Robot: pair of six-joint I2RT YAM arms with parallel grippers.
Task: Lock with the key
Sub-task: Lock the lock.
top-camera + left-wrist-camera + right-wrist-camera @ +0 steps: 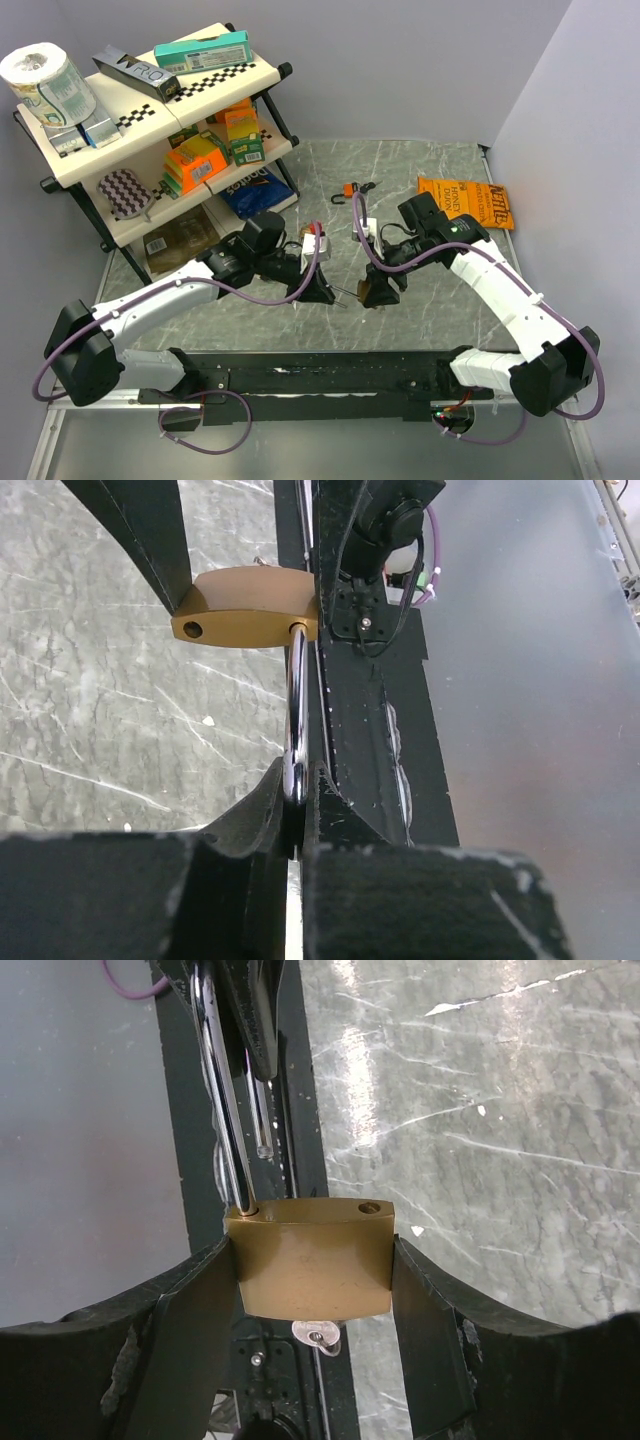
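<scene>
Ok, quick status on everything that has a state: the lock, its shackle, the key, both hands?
padlock body: unlocked, clamped at its sides by the right hand
shackle: open, one leg in the body, the other hole empty
key: inserted in the bottom of the body
left hand: shut on the shackle
right hand: shut on the padlock body
</scene>
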